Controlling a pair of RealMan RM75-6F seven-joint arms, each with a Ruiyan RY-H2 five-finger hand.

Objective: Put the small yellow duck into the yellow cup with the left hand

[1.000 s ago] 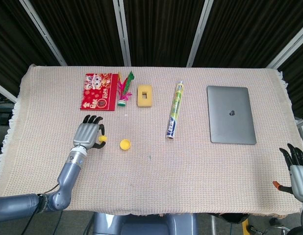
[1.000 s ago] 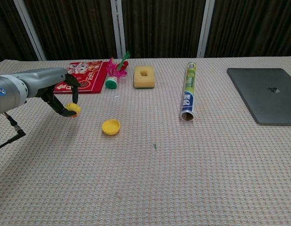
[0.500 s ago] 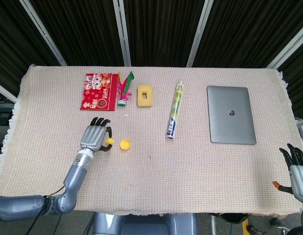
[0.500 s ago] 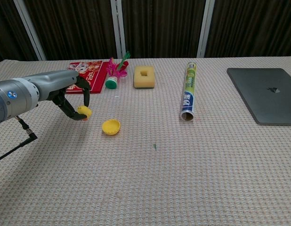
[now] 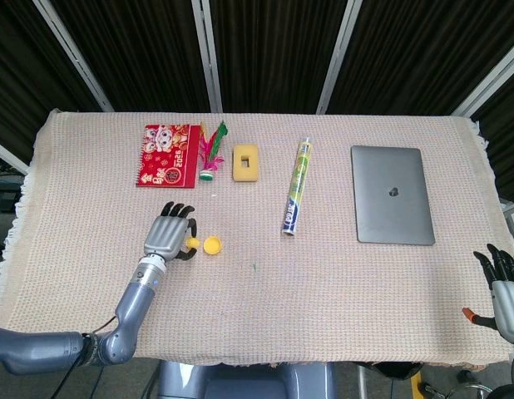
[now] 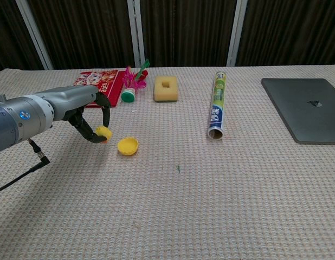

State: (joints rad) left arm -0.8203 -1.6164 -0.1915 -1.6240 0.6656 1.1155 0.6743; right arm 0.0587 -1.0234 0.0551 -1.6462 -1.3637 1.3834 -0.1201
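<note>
My left hand point(image 5: 169, 232) point(image 6: 91, 119) pinches the small yellow duck point(image 5: 190, 243) point(image 6: 103, 132) between thumb and fingers, just above the cloth. The duck hangs a short way left of the yellow cup point(image 5: 212, 245) point(image 6: 128, 145), which lies on the table with its opening turned upward. Duck and cup stay apart. My right hand point(image 5: 507, 281) rests at the table's far right edge in the head view, fingers apart and holding nothing.
Along the back stand a red booklet point(image 5: 166, 155), a feathered shuttlecock point(image 5: 210, 154), a yellow sponge block point(image 5: 245, 162) and a foil roll point(image 5: 296, 185). A closed grey laptop point(image 5: 391, 194) lies at the right. A woven cloth point(image 5: 265, 299) covers the table.
My left hand has carried the duck rightward toward the cup, closing most of the gap. The cup and the right hand have not moved.
</note>
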